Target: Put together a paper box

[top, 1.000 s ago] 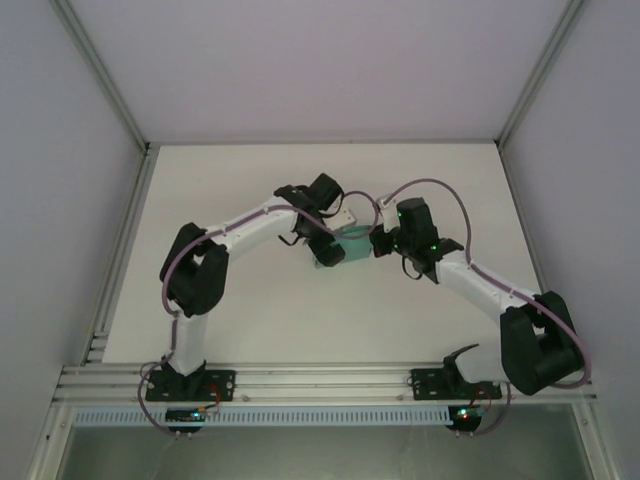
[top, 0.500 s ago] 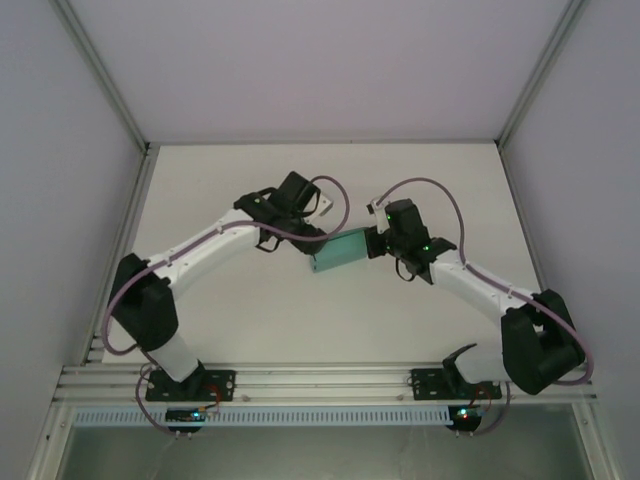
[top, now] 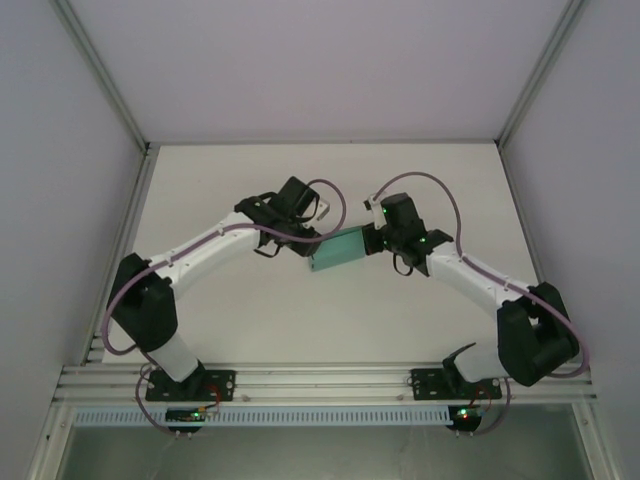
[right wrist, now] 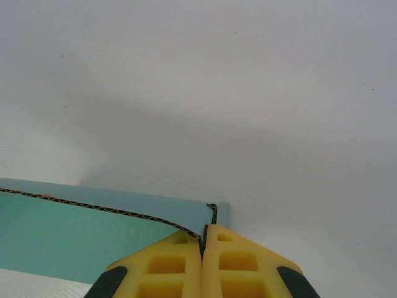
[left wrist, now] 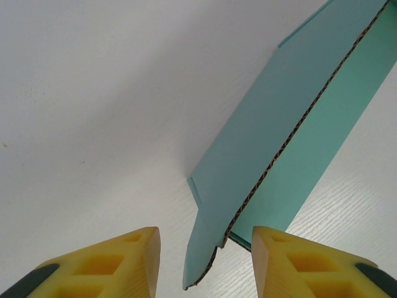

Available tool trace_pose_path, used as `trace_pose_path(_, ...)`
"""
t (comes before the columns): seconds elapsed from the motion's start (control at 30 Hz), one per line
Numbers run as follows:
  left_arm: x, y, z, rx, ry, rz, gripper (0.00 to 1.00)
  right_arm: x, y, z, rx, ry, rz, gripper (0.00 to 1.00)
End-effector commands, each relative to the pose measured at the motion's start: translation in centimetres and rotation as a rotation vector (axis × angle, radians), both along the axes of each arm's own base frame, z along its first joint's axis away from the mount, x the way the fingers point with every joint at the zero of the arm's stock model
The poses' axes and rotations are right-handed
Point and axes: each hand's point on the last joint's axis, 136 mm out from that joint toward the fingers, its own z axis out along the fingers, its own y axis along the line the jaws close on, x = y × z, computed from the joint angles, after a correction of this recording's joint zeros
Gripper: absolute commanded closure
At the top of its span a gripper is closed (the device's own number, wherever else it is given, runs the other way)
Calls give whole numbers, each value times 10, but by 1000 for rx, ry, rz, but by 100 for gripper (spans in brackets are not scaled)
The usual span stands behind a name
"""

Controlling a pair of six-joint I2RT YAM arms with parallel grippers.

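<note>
Teal box (top: pixel 337 251), centre of bench (top: pixel 250 320): right end effector (right wrist: pixel 203 239) pinches its right edge; left end effector (left wrist: pixel 203 248) spread, astride its left corner.

The left arm (top: pixel 210 240) and right arm (top: pixel 470 277) are wearing white shells between black joints; purple cables (top: pixel 338 203) are looping off both wrists, green lights (top: pixel 409 239) are glowing on the right one, and yellow fingers (left wrist: pixel 111 261) are showing hollow cut-outs.
</note>
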Motion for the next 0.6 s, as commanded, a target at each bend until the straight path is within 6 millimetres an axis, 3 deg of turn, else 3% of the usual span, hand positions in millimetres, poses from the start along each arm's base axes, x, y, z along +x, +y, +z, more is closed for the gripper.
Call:
trace_pose_path(0.0, -7, 9, -11, 7, 48, 23, 58, -24, -6, -38, -61, 168, 7, 100)
trace_pose_path(0.1, -7, 11, -15, 18, 61, 35, 66, -27, -3, -39, -55, 188, 21, 100)
trace_pose_path(0.17, -4, 13, -16, 21, 58, 59, 79, -26, -3, -39, -52, 180, 20, 100)
trace_pose_path(0.3, 4, 11, -7, 2, 43, 111, 89, -22, -4, -37, -65, 173, 8, 100)
trace_pose_path(0.37, 7, 8, -5, -29, 59, 156, 100, -23, -5, -38, -72, 176, 5, 100)
trace_pose_path(0.5, 11, 2, -11, -85, 132, 315, 100, -22, -8, -37, -90, 169, -47, 100)
trace_pose_path(0.57, 6, -12, -16, -161, 191, 332, 100, -21, -9, -36, -79, 173, -86, 100)
